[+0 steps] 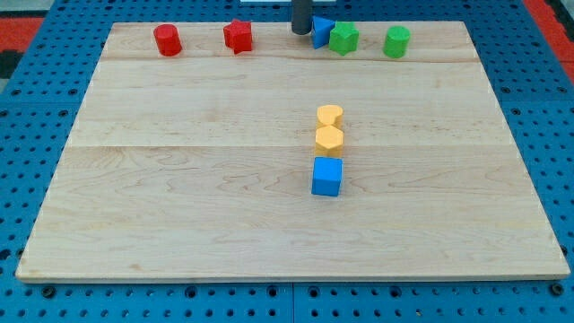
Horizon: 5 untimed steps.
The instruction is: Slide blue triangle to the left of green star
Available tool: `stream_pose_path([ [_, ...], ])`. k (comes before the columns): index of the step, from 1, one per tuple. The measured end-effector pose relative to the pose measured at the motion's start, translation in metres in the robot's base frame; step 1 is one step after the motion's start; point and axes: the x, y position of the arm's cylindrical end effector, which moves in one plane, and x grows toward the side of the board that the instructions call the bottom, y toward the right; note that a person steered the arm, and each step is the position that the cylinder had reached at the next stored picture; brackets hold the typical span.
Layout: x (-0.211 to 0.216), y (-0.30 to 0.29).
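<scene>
The blue triangle sits near the view's top edge of the wooden board, touching the left side of the green star. My tip stands just to the left of the blue triangle, close against it or touching it. The rod rises out of the view's top.
A green cylinder stands right of the green star. A red cylinder and a red star sit at the top left. A yellow heart, a yellow hexagon and a blue cube line up mid-board.
</scene>
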Motion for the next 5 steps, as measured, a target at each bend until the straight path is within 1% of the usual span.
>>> stream_pose_path([
  [1, 0.0, 0.0],
  [2, 0.023, 0.012],
  [3, 0.063, 0.037],
  [4, 0.108, 0.047],
  [5, 0.17, 0.111],
])
